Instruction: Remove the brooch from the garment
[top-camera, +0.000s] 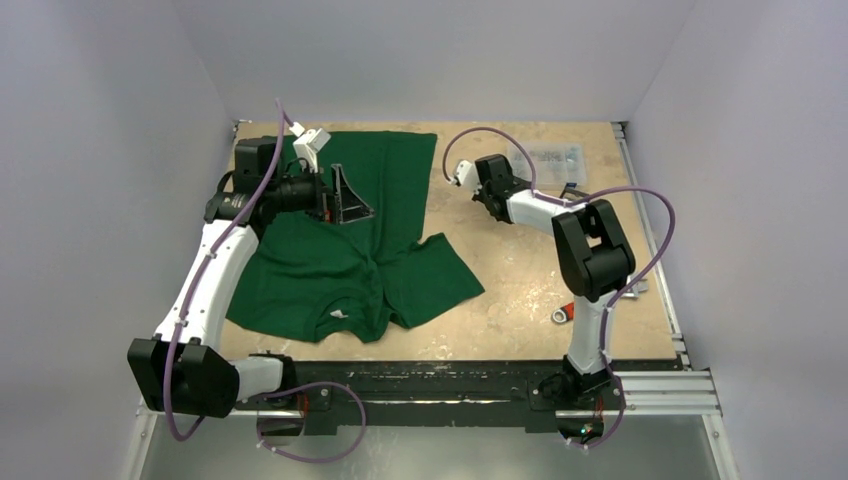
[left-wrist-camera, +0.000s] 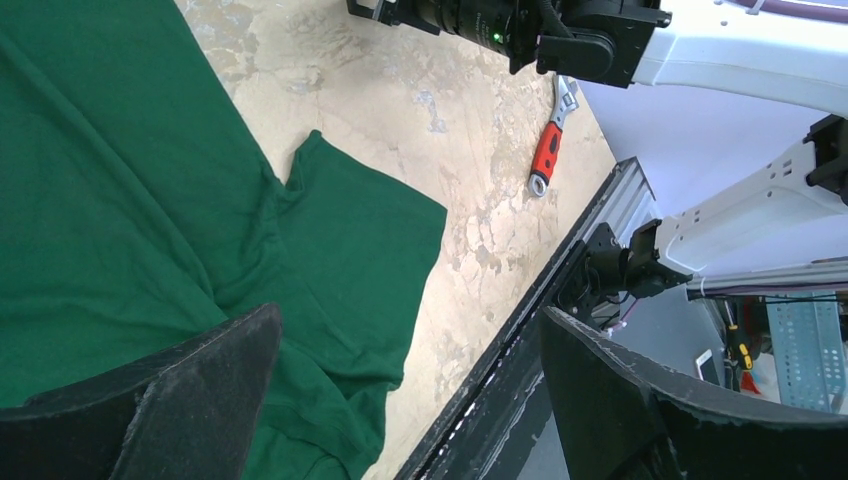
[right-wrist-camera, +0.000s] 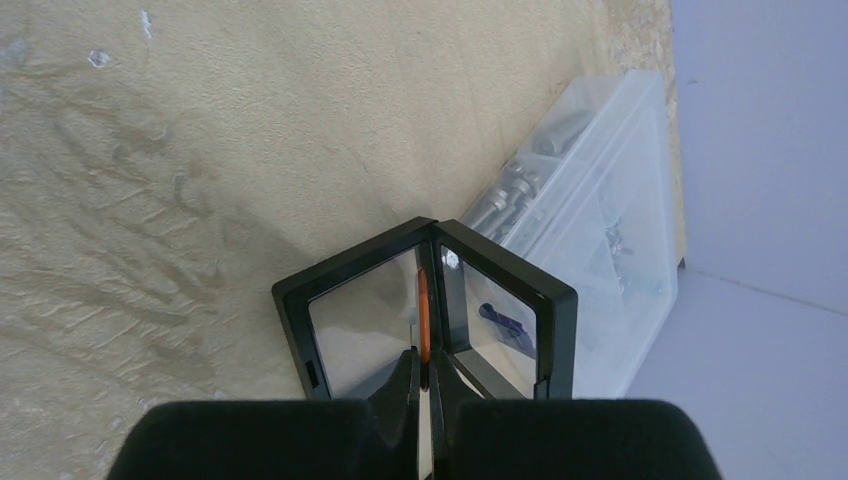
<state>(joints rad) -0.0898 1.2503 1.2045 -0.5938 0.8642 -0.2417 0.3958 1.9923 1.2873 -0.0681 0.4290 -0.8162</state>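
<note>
Item 1. Left gripper (left-wrist-camera: 408, 325): two dark, rough-surfaced fingers (left-wrist-camera: 190, 400) are filling the bottom of the left wrist view, standing wide apart and holding nothing. It is hanging over the garment's far left part, well above the cloth.

Item 2. Right gripper (right-wrist-camera: 437, 226): its dark fingers are pressing together at the tips. A thin orange strip is showing in the seam between them, and what it is cannot be told. The gripper is hovering over bare board, near the garment's right edge.

Item 3. Garment (top-camera: 340, 260): a dark green short-sleeved T-shirt is lying spread and rumpled on the left half of the table (top-camera: 520, 290), neck towards the arm bases. One sleeve (left-wrist-camera: 360, 230) is lying flat, pointing towards the right. Folds are running down its middle.

Item 4. Label (top-camera: 340, 313): a small white tag is showing inside the neck. Any printing on it is too small to read.

Item 5. Brooch: it cannot be made out in any view.

Item 6. Wrench (left-wrist-camera: 546, 150): an adjustable type with a red grip and steel head is lying on the board near the right arm's base, well apart from the garment. No marking is legible.

Item 7. Plastic box (right-wrist-camera: 590, 200): a clear lidded case of metal screws is sitting at the table's far right, against the wall. It is carrying no readable writing.
</note>
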